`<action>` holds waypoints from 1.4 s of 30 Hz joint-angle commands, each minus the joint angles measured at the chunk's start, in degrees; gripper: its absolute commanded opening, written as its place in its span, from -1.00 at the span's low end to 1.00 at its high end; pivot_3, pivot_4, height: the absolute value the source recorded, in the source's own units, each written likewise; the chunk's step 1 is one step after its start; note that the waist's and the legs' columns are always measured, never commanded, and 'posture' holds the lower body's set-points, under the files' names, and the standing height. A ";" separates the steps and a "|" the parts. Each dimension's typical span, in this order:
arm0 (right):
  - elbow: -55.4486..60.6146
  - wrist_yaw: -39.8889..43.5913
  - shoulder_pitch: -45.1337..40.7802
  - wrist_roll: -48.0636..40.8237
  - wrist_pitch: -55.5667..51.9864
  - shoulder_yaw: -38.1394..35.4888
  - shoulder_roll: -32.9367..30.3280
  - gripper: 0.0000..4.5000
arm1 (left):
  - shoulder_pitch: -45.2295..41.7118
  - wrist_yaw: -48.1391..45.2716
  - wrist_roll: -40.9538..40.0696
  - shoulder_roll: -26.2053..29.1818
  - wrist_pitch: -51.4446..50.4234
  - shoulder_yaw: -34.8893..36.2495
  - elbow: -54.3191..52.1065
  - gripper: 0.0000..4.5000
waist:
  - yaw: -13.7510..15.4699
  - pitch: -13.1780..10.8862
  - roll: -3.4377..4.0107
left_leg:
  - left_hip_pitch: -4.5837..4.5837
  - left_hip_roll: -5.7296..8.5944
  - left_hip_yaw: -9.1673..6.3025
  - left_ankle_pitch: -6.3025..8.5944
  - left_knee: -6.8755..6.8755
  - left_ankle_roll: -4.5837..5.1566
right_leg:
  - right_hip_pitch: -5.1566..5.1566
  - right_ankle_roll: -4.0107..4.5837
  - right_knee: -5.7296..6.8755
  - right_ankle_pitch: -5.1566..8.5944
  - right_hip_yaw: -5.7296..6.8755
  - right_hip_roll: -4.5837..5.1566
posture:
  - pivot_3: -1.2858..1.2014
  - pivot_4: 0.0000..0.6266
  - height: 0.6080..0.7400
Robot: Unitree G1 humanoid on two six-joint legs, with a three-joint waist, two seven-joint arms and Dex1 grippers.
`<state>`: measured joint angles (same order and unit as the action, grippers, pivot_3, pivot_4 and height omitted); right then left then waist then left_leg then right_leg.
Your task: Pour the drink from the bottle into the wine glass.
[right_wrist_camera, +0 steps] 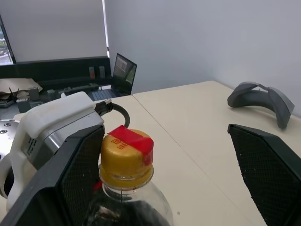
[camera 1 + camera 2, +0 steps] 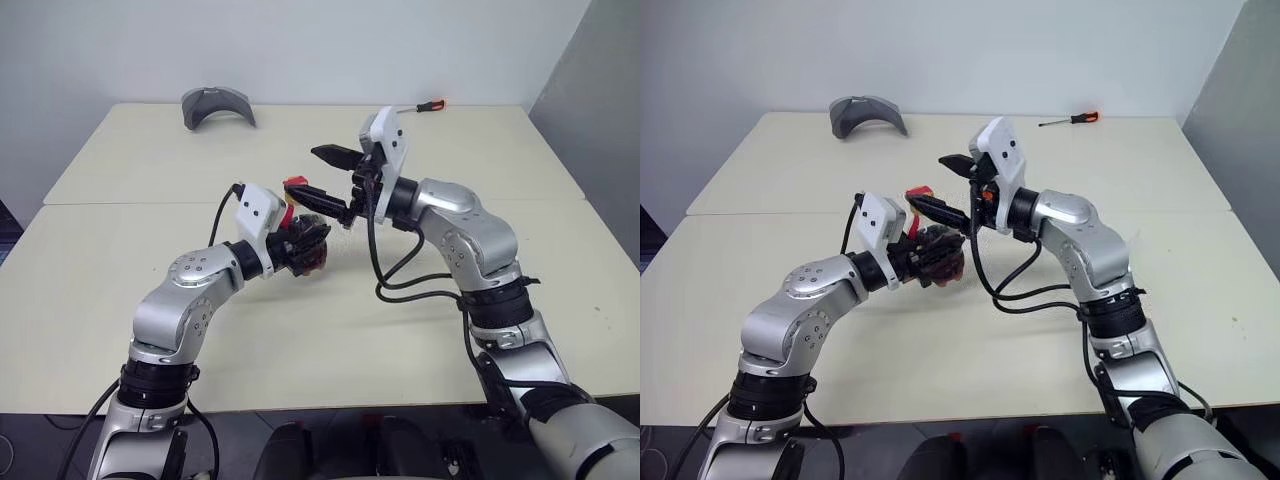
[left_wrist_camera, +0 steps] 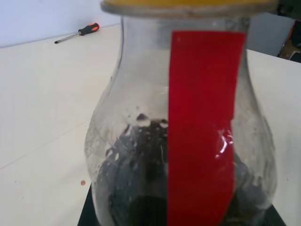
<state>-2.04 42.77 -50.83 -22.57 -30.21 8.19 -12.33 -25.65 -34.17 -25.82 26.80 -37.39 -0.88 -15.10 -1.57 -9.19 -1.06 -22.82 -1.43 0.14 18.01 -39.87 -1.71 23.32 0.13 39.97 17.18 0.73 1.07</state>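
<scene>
With the bottle (image 1: 126, 188) held upright above the worktop (image 2: 120, 260), its long axis runs bottom-to-cap, and the yellow cap (image 1: 126, 155) sits at the top with a red strip (image 3: 202, 127) crossing it and running down the neck & body. The drink (image 3: 141, 188) is dark and lies low in the rounded belly. My left gripper (image 2: 305, 245) is clamped shut round the body, pointing fwd and inward, so that arm has the bottle; cap still on.

My right gripper (image 2: 335, 185) comes in from the other side w/ jaws spread wide, nothing in them. In my right wrist view the cap stands betw. my two fingers (image 1: 66, 179), much nearer one than the other, not touching either as far as I can tell. I reckon the next move is closing on the cap to twist it off, so I'd centre first.

Farther out: grey curved piece (image 2: 217, 105) and screwdriver (image 2: 430, 105) at the far edge.
</scene>
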 commanded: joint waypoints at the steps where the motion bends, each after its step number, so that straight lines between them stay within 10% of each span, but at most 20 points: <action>1: -0.62 0.57 -0.15 0.82 1.37 -2.78 -3.22 0.98 | -1.99 -0.04 -0.38 0.21 0.78 1.24 -2.29 -0.37 | 0.00 0.00 0.00 | 0.00 0.00 0.00 0.01 0.00 0.01 | 0.00 0.00 0.00 0.00 0.00 0.00 | 0.03 -0.52 1.00; 42: -1.37 0.43 -2.15 -0.20 1.50 -1.87 3.13 0.98 | -1.96 -0.96 -0.23 0.67 0.97 1.56 -2.17 -0.37 | 0.00 0.00 0.00 | 0.00 0.00 0.01 -0.02 0.00 -0.04 | 0.00 0.00 0.01 0.00 0.00 0.01 | 0.03 -0.52 1.00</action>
<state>-4.25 43.56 -51.19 -22.84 -30.28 7.95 -8.90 -27.15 -34.97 -25.71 27.31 -37.10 0.07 -14.99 -1.57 -9.20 -1.05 -22.82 -1.42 0.15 17.99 -39.87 -1.75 23.32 0.13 39.97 17.18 0.72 1.08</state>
